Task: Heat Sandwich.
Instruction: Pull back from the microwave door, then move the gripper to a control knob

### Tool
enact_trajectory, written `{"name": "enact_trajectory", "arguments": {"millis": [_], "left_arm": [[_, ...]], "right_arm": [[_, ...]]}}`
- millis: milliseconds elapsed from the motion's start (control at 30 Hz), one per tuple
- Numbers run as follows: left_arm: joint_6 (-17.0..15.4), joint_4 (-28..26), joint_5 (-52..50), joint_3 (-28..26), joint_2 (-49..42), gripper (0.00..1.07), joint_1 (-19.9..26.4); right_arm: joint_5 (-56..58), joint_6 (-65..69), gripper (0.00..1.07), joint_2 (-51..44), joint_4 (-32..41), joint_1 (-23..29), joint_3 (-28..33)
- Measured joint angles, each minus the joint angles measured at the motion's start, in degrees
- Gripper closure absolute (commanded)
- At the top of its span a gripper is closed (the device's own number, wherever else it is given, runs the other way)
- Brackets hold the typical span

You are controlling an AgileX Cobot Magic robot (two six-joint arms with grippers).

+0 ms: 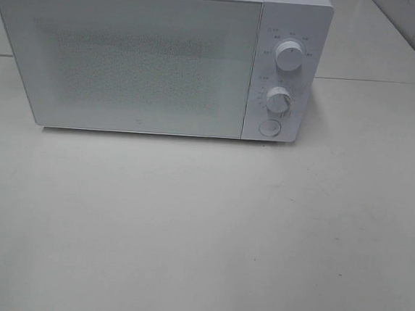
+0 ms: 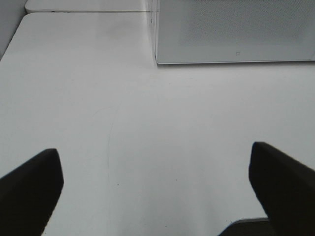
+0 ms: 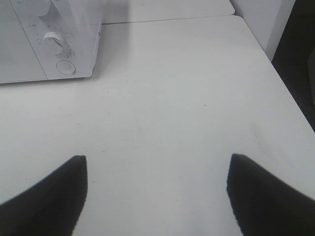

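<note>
The sandwich is out of view in every frame. A white microwave (image 1: 158, 56) stands at the back of the white table (image 1: 200, 235) with its door shut. Neither arm shows in the exterior high view. In the left wrist view my left gripper (image 2: 156, 189) is open above bare table, its dark fingers (image 2: 29, 189) wide apart, with the microwave's front (image 2: 236, 32) ahead. In the right wrist view my right gripper (image 3: 156, 189) is open with nothing between its fingers (image 3: 49, 196), and the microwave's control panel (image 3: 56, 42) lies beyond it.
The microwave's control panel carries two round knobs (image 1: 289, 55) and a round button (image 1: 269, 127). A second table (image 1: 377, 39) adjoins behind. The table's right edge (image 3: 280, 83) drops off beside a wall.
</note>
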Motion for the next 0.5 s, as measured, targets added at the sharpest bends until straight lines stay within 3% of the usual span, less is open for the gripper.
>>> {"name": "enact_trajectory", "arguments": {"millis": [500], "left_arm": [[0.0, 0.2, 0.0, 0.0, 0.0, 0.10, 0.0]], "right_arm": [[0.0, 0.0, 0.31, 0.0, 2.1, 0.0, 0.0]]}}
